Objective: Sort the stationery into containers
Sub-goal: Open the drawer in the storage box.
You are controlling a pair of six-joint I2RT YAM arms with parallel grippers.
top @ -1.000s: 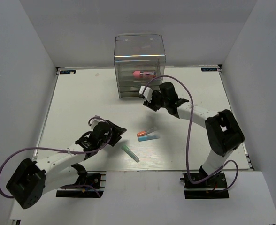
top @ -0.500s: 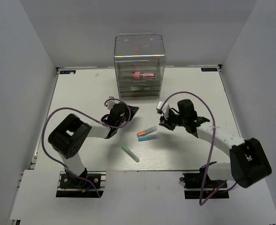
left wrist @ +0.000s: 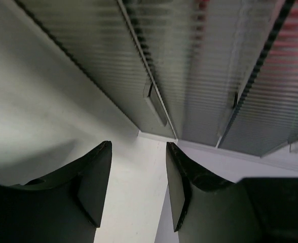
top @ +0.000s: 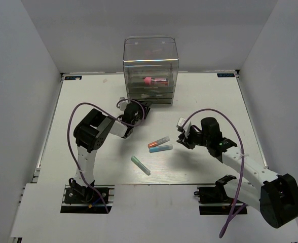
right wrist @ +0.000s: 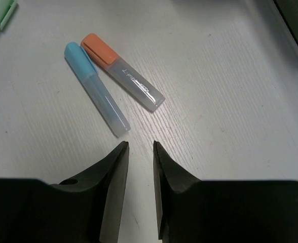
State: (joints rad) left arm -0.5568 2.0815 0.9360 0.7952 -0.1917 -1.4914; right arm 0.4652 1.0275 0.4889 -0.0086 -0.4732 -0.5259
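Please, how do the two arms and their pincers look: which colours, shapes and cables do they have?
The left arm and right arm have white links between chunky black joints, on black base plates. A thin purple cable runs along each. The left pincer and right pincer each have two dark, flat, tapering fingers. No markings show.

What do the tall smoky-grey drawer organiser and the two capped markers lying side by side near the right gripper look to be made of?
The tall smoky-grey drawer organiser looks like glossy tinted clear plastic: contents show through, and the left wrist view shows ribbed drawer fronts. The orange-capped marker and light blue marker look like frosted, translucent plastic barrels with matte opaque caps.
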